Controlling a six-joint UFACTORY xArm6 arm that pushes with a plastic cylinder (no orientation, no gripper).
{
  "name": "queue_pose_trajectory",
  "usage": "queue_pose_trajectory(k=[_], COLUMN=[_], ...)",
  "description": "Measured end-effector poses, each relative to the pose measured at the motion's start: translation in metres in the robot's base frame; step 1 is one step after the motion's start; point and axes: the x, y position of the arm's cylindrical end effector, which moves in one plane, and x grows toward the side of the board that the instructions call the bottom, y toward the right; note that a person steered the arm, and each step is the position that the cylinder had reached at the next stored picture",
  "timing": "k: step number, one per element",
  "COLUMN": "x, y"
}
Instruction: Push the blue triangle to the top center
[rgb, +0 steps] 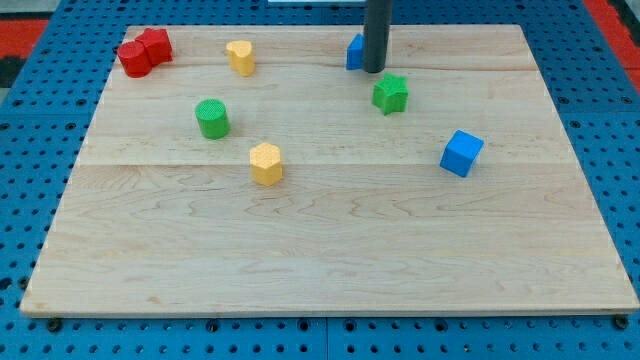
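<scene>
The blue triangle (354, 52) lies near the top centre of the wooden board (330, 250), mostly hidden behind my dark rod. My tip (374, 70) rests on the board right against the triangle's right side, just above and to the left of the green star (390, 94).
Two red blocks (143, 52) touch at the top left. A yellow block (240, 57) lies right of them. A green cylinder (212, 118) and a yellow hexagon (266, 163) lie left of centre. A blue cube (461, 153) lies at the right.
</scene>
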Motion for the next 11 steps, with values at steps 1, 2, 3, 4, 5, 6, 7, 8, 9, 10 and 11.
queue_pose_trajectory(k=[1, 2, 3, 4, 5, 6, 7, 8, 9, 10, 11], x=[-0.037, -0.046, -0.077, -0.07, -0.055, -0.05, -0.04, -0.04, -0.048, -0.078, -0.079], y=[-0.014, -0.034, -0.013, -0.02, -0.075, -0.094, -0.057, -0.156, -0.191, -0.177, -0.172])
